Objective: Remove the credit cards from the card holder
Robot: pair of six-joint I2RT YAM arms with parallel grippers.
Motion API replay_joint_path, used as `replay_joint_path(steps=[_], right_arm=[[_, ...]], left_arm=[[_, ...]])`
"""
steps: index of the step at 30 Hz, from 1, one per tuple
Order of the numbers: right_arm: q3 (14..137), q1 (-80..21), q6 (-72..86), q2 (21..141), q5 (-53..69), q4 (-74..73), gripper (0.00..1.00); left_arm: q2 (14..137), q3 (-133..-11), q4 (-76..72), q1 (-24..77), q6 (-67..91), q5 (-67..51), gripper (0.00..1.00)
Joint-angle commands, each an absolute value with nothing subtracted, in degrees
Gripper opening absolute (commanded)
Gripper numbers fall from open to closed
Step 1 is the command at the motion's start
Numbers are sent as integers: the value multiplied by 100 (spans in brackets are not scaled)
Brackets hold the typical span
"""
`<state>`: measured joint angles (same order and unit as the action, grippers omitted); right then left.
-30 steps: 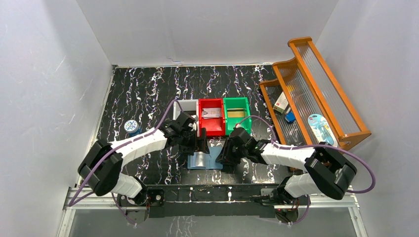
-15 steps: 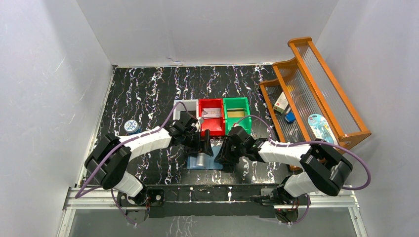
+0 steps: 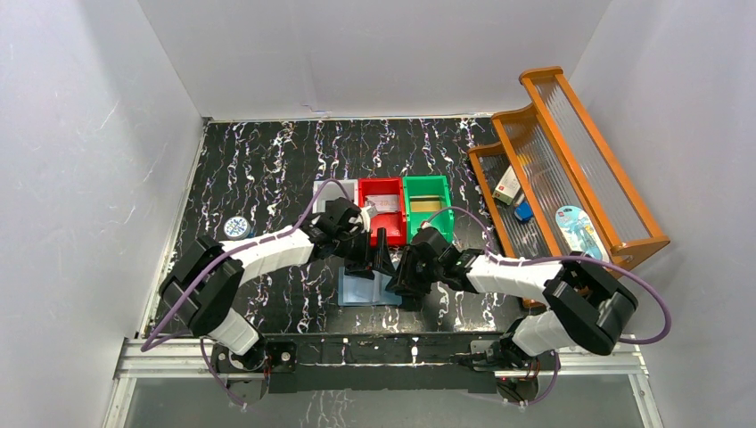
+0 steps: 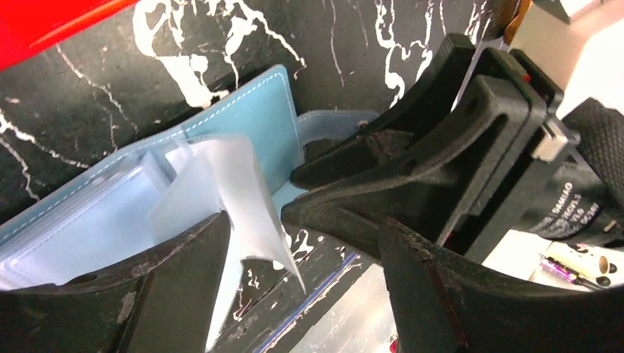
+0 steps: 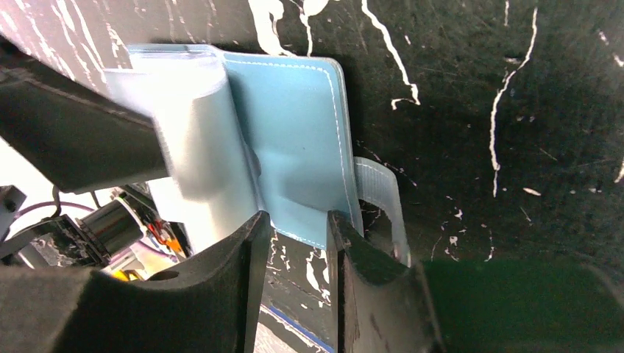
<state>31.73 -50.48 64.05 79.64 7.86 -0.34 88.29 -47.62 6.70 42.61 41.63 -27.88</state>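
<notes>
Top external view: the card holder (image 3: 361, 290) is lying open, pale blue inside facing up, on the black marbled table (image 3: 258, 160), just in front of the red bin (image 3: 382, 183). The left gripper (image 3: 378, 254) is reaching in over its far edge from the left, and the right gripper (image 3: 406, 275) is coming at it from the right.

Left wrist view: the left jaws are standing wide apart and gripping nothing. A clear pocket (image 4: 246, 198) is curling up off the card holder between them, against one finger (image 4: 169, 294).

Right wrist view: the right jaws are standing partly open. Their fingertips (image 5: 254, 235) are sitting at the edge of the card holder's panel, just beside the snap tab (image 5: 379, 195), with nothing pinched between them. Whether they are pressing down cannot be told, nor whether the credit cards are sitting in the pockets.

A green bin (image 3: 426, 181) is standing beside the red one, a round blue tin (image 3: 236, 226) well to the left, and a wooden rack (image 3: 588, 152) along the right wall.
</notes>
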Motion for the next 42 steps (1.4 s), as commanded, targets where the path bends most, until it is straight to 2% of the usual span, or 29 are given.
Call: replay_joint_path(steps=[1,9,18,28,42], right_arm=[[3137,-5041,6354,7530,436,-33,43],[2825,-5043,6586,6267,-440,-165,38],[2476,-5037,6277,5737,291,742,30],[2768,-5211,5794,6474,849,1272,29],[3019,-5209,5949,7575,529,641,33]], left_arm=[[8980,-4903,339,4297,4361,-3045,70],[9285,-4928,64,4331,4494,-3026,63],[9570,-5230,1,4358,4596,-3095,65],[9807,-5440,-12,4386,4648,-3149,67],[9784,-5502,0,4388,4667,-3122,69]])
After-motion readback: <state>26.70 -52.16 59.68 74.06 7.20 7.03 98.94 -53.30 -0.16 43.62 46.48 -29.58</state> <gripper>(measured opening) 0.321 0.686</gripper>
